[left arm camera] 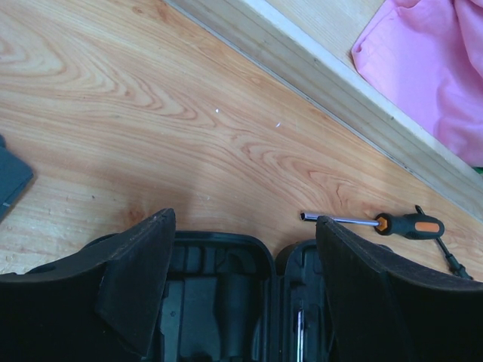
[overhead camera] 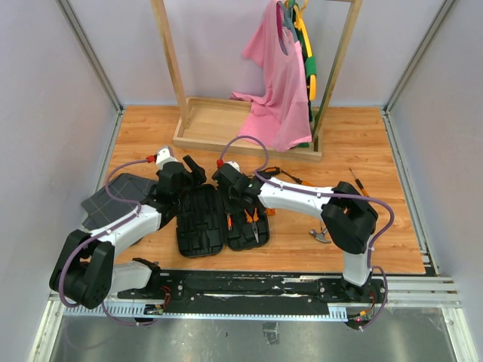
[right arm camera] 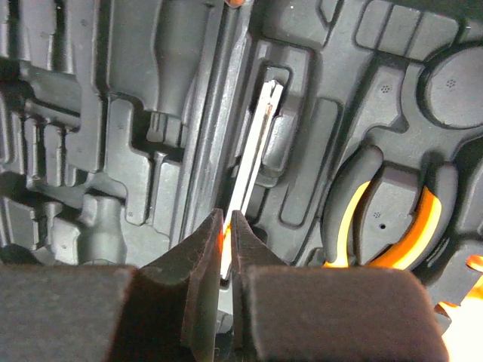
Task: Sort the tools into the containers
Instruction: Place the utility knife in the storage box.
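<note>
The black tool case (overhead camera: pixel 200 220) lies open on the wooden floor, both halves up. My right gripper (overhead camera: pixel 230 185) is over its right half, and in the right wrist view it (right arm camera: pixel 229 219) is shut on a utility knife's flat metal body lying in a slot by the hinge. Orange-handled pliers (right arm camera: pixel 386 226) sit in their slot to the right. My left gripper (overhead camera: pixel 189 169) is open and empty above the case's far edge (left arm camera: pixel 226 249). An orange-and-black screwdriver (left arm camera: pixel 400 224) lies on the floor beyond the case. A hammer (overhead camera: pixel 321 236) lies to the right.
Dark grey grid-patterned fabric (overhead camera: pixel 113 197) lies left of the case. A wooden clothes rack base (overhead camera: pixel 226 124) with a pink shirt (overhead camera: pixel 278 83) stands at the back. Another screwdriver (overhead camera: pixel 358 184) lies at the right. Metal walls border the floor.
</note>
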`<state>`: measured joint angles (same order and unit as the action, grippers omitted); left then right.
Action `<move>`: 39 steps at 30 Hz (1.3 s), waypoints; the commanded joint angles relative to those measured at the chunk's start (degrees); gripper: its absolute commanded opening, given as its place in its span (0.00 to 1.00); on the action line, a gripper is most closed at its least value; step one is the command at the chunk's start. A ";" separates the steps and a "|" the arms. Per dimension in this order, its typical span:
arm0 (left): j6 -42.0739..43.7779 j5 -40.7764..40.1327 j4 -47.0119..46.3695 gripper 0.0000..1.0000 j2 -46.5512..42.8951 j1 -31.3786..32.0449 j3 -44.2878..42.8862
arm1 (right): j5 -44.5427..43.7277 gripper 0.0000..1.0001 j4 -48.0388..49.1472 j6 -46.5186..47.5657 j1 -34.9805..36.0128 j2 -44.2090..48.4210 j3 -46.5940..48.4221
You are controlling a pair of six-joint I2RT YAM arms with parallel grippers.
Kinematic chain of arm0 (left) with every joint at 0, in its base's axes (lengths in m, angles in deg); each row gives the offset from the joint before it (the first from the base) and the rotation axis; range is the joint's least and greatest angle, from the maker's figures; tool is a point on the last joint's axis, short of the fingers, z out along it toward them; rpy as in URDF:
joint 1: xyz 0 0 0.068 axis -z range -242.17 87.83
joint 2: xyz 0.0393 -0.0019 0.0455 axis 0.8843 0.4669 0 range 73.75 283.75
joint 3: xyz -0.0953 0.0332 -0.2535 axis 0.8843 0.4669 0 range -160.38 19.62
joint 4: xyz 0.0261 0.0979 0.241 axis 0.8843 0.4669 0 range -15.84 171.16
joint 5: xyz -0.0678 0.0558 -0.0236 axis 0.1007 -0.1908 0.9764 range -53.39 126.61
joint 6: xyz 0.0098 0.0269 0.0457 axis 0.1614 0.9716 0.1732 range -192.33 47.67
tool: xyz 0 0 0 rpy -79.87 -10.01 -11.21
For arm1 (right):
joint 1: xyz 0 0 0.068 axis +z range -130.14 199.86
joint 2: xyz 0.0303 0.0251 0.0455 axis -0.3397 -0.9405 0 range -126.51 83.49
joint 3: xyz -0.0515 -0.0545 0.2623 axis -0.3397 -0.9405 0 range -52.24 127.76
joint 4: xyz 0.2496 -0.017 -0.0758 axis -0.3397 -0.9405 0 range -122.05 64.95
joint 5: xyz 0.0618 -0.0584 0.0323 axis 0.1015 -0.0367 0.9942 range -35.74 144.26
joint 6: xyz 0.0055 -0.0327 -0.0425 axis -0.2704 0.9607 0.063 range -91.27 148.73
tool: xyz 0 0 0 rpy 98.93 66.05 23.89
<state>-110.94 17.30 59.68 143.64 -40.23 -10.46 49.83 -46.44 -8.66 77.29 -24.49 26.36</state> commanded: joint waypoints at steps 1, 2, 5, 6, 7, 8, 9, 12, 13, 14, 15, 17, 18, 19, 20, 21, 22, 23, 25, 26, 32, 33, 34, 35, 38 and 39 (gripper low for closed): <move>0.38 -0.33 -0.90 0.79 0.59 -0.36 -0.54 | -0.58 0.09 -1.56 0.99 -0.73 -1.49 2.03; 0.40 -0.34 -0.83 0.79 0.60 -0.39 -0.55 | -0.58 0.09 -1.65 1.00 -0.82 -1.71 2.18; 0.45 -0.29 -0.81 0.79 0.82 -0.40 -0.69 | -0.35 0.08 -1.69 1.05 -1.00 -2.21 2.39; 0.41 -0.32 -0.75 0.79 0.86 -0.38 -0.73 | -0.21 0.08 -1.73 1.08 -1.05 -2.37 2.49; 0.45 -0.29 -0.73 0.79 0.94 -0.40 -0.70 | -0.11 0.08 -1.68 1.14 -1.09 -2.47 2.52; 0.40 -0.32 -0.66 0.79 1.05 -0.40 -0.78 | -0.06 0.08 -1.69 1.16 -1.09 -2.53 2.56; 0.35 -0.22 -0.55 0.79 1.12 -0.40 -0.84 | -0.06 0.08 -1.71 1.17 -1.05 -2.58 2.60; 0.29 -0.14 -0.51 0.79 1.35 -0.40 -0.99 | 0.09 0.08 -1.69 1.26 -1.24 -2.94 2.68; 0.31 -0.12 -0.42 0.79 1.45 -0.40 -1.07 | 0.24 0.08 -1.65 1.26 -1.26 -3.08 2.69; 0.29 -0.16 -0.40 0.79 1.48 -0.40 -1.11 | 0.35 0.08 -1.64 1.33 -1.27 -3.17 2.77; 0.36 -0.14 -0.41 0.79 1.60 -0.38 -1.10 | 0.38 0.08 -1.72 1.35 -1.27 -3.27 2.80; 0.25 -0.13 -0.31 0.79 1.82 -0.40 -1.24 | 0.44 0.07 -1.65 1.35 -1.27 -3.37 2.86; 0.21 -0.12 -0.23 0.79 1.90 -0.40 -1.32 | 0.47 0.08 -1.67 1.33 -1.27 -3.37 2.88; 0.26 -0.14 -0.19 0.79 1.98 -0.40 -1.36 | 0.55 0.07 -1.72 1.35 -1.27 -3.44 2.79; 0.27 -0.12 -0.16 0.79 2.07 -0.38 -1.38 | 0.56 0.07 -1.67 1.39 -1.27 -3.49 2.89; 0.21 -0.16 -0.18 0.79 2.16 -0.38 -1.38 | 0.60 0.07 -1.69 1.43 -1.29 -3.68 2.97; 0.20 -0.12 -0.17 0.79 2.25 -0.40 -1.40 | 0.69 0.07 -1.66 1.44 -1.35 -3.88 3.02; 0.20 -0.05 -0.18 0.79 2.33 -0.38 -1.46 | 0.85 0.07 -1.69 1.52 -1.35 -4.11 3.12; 0.19 -0.03 -0.14 0.79 2.49 -0.40 -1.51 | 1.12 0.07 -1.64 1.52 -1.34 -4.68 3.42; 0.12 -0.03 -0.12 0.79 2.59 -0.40 -1.56 | 1.23 0.07 -1.70 1.60 -1.35 -4.90 3.52; 0.05 0.06 -0.08 0.79 3.20 -0.38 -1.73 | 0.53 0.06 -2.88 1.60 -1.35 -5.21 3.99; 0.04 0.06 -0.04 0.79 3.28 -0.40 -1.80 | 0.43 0.05 -3.19 1.57 -1.35 -6.52 4.01; 0.03 0.14 -0.10 0.79 3.44 -0.40 -1.82 | 0.30 0.05 -3.42 1.59 -1.35 -6.73 4.01; 0.04 0.17 -0.11 0.79 3.60 -0.40 -1.88 | 0.23 0.05 -3.69 1.57 -1.35 -6.92 3.98; -0.04 0.37 -0.11 0.79 3.98 -0.40 -1.99 | -0.03 0.04 -4.63 1.59 -1.35 -7.42 4.07; 0.01 0.41 -0.11 0.79 4.09 -0.40 -2.06 | -0.05 0.04 -4.96 1.66 -1.35 -7.64 4.16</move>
<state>-110.98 17.80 60.10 147.07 -40.23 -10.73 51.02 -47.86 -7.41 76.68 -29.65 29.27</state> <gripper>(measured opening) 0.787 0.046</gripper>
